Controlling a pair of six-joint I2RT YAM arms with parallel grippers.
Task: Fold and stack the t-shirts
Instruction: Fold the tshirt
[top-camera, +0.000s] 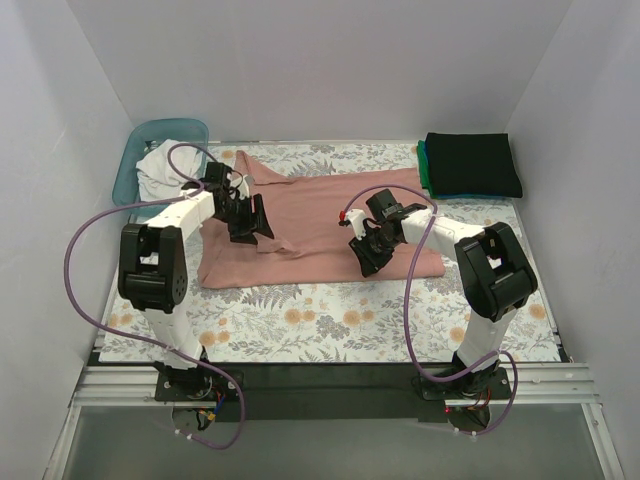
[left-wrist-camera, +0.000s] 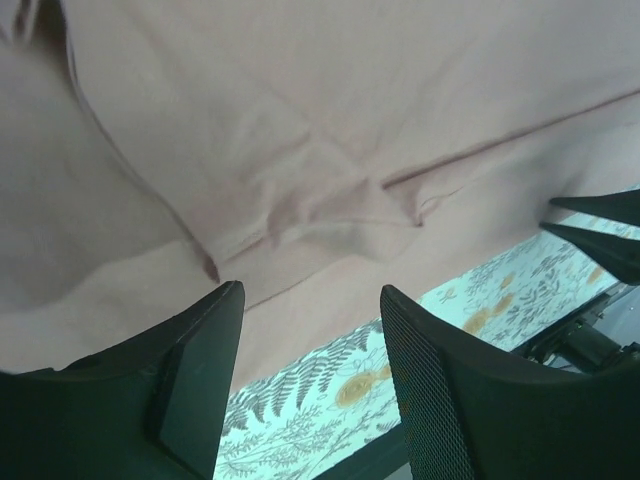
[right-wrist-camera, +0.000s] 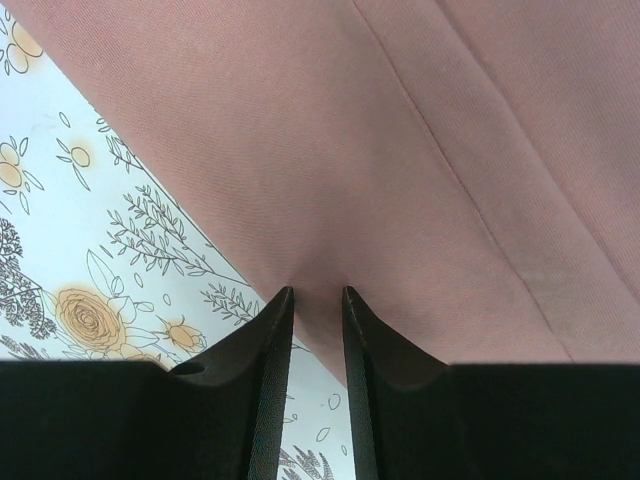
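fold pink tee (top-camera: 330, 215) | right gripper (right-wrist-camera: 315, 295) part open near hem | left gripper (left-wrist-camera: 312, 300) released, hovering over cloth | advice: left grabs same hem, lift level, keep taut

Left pincer (left-wrist-camera: 312, 300): fingers half open, tips tilted down. Right pincer (right-wrist-camera: 315, 292), off to its right: fingers almost together, just over edge of pink t-shirt (right-wrist-camera: 420, 150). Both arms bent at elbow, forearms angled inward.
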